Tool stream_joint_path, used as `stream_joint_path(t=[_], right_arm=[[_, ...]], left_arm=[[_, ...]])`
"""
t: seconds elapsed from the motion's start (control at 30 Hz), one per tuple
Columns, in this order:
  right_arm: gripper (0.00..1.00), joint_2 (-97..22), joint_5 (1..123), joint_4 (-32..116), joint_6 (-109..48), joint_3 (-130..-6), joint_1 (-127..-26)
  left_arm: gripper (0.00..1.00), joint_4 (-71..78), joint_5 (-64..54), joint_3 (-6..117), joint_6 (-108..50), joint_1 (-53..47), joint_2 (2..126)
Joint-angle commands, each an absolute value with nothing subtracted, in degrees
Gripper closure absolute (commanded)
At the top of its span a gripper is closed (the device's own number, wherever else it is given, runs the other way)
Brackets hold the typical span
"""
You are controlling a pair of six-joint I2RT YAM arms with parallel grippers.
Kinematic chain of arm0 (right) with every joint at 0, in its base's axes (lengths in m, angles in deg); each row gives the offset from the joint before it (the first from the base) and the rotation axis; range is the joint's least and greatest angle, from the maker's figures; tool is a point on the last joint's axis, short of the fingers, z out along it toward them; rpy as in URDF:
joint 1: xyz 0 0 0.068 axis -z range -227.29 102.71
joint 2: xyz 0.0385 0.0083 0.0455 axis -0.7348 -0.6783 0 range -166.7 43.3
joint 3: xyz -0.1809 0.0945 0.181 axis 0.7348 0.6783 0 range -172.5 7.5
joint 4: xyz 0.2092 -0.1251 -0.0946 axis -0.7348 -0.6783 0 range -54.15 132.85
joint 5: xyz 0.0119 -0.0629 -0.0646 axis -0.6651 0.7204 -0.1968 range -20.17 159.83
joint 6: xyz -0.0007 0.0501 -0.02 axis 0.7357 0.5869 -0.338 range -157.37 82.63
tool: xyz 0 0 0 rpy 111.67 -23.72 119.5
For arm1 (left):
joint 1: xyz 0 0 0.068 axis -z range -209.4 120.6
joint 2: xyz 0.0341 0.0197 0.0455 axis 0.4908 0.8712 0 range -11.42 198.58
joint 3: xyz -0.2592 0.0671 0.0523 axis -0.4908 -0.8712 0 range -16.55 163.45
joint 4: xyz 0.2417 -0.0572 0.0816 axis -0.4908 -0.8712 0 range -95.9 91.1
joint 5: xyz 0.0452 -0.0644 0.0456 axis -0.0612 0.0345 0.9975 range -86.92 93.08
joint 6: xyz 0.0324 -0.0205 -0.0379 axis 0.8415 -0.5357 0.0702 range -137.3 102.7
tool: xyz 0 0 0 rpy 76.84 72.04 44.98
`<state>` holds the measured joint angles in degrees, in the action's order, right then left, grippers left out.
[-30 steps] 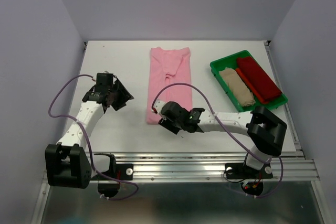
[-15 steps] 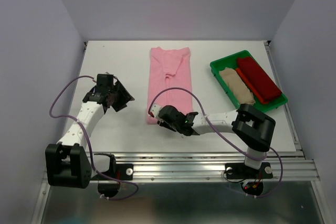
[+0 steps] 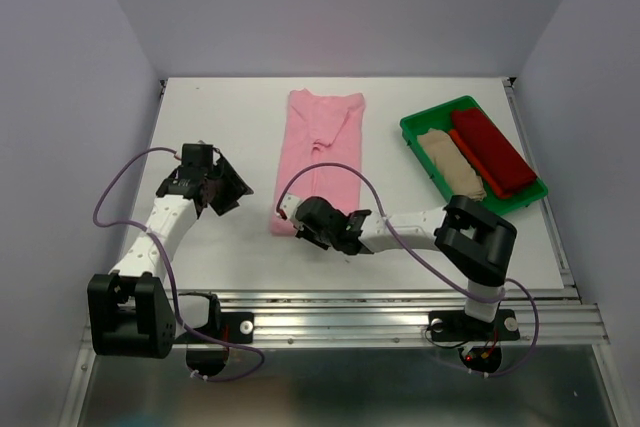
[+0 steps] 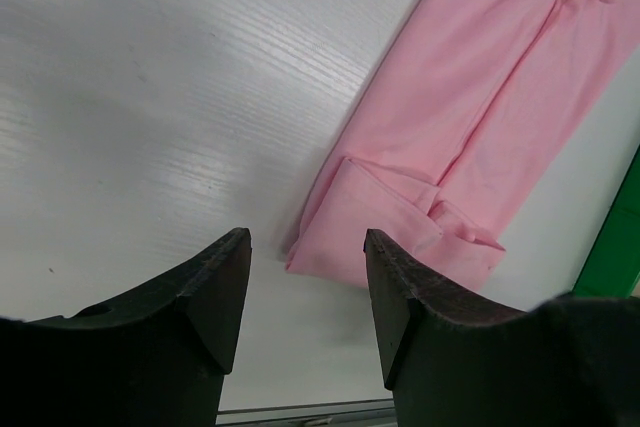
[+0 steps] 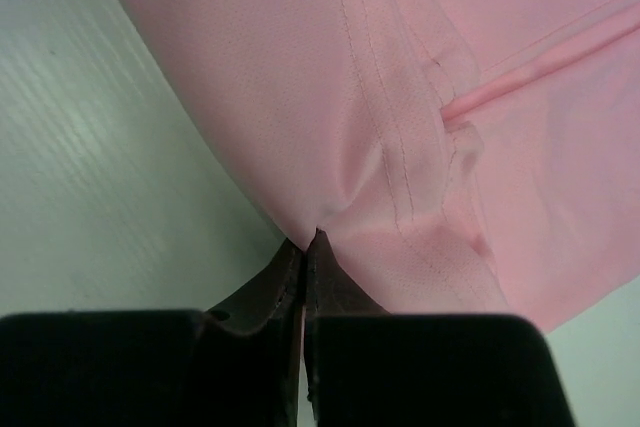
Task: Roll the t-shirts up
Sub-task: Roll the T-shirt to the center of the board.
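The right fingers (image 5: 303,252) are clenched on the near hem of the pink t-shirt (image 3: 325,147), which lies mid-desk (image 3: 220,117) as a long folded strip, not yet rolled. The left fingers (image 3: 226,189) hang released over bare desk to its left. Far right, the beige t-shirt (image 3: 450,163) and dark red t-shirt (image 3: 492,152) sit rolled in the green tray (image 3: 411,133), so one roll seems left.

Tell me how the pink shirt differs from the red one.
The pink shirt lies on the table; the red shirt sits in the green tray. The pink shirt is laid out as a long flat strip; the red shirt is a compact bundle. The right gripper is shut on the pink shirt's near edge; no gripper is at the red shirt. Both are plain, single-coloured cloth.
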<state>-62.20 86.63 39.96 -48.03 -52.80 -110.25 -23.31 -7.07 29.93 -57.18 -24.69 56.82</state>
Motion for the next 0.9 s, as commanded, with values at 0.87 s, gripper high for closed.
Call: stream_joint_path(t=[0.87], right_arm=[[0.99, -72.8, 32.5, 14.3, -30.2, -79.7, -94.4]], left_arm=[[0.56, -23.6, -9.0, 27.5, -49.2, -26.0, 53.4]])
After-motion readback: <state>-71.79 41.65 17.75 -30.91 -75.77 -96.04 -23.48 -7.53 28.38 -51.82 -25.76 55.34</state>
